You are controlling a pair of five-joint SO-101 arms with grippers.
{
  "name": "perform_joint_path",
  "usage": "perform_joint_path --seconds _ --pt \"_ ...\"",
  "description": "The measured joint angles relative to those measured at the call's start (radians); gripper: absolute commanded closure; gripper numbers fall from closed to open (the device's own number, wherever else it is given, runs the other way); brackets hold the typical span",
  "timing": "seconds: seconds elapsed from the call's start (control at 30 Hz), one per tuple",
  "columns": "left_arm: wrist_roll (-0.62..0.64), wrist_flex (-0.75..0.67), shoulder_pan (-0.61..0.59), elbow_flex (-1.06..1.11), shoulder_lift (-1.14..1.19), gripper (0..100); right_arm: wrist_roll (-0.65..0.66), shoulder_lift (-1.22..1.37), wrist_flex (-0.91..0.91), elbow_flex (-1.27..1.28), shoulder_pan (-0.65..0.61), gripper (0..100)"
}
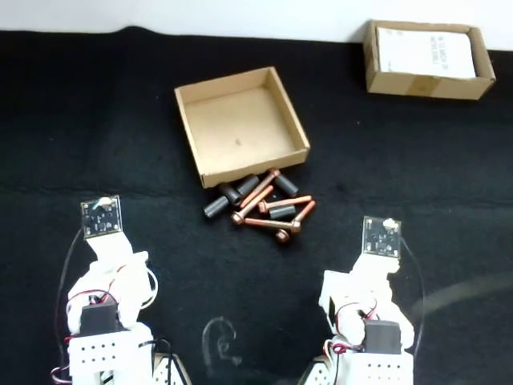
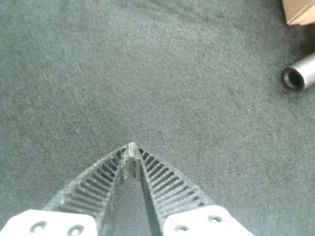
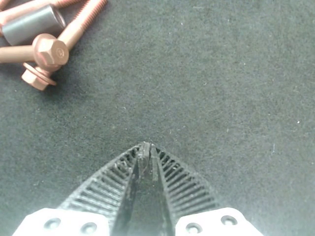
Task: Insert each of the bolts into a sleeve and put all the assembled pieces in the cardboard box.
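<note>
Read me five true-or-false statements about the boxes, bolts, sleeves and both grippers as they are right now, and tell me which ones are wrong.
1. The open cardboard box holds no assembled pieces. True.
2. The left gripper is shut on a sleeve. False: it is shut with nothing in it.
3. The bolts and sleeves lie in a loose pile outside the open cardboard box. True.
4. The right gripper holds a bolt. False: it is shut on nothing, and the bolts lie apart from it.
5. The second box is empty. False: white paper lies in it.
</note>
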Motion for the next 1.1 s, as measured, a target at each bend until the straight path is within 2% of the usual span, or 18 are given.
perform_joint_path --seconds 0.33,0.47,0.63,0.8,1.1 --pt "0.000 0.000 0.003 0.000 0.000 99 0.000 0.000 0.000 0.000 0.000 99.1" --pt "0.000 -0.002 0.048 0.000 0.000 99 0.000 0.000 0.000 0.000 0.000 99.1" --pt "0.000 -0.074 0.049 -0.021 0.000 99 0.000 0.000 0.000 0.000 0.000 99.1" --pt "0.000 -0.146 0.031 -0.144 0.000 99 0.000 0.000 0.000 0.000 0.000 99.1" --pt "0.000 -0.155 -0.021 -0.422 0.000 99 0.000 0.000 0.000 0.000 0.000 99.1"
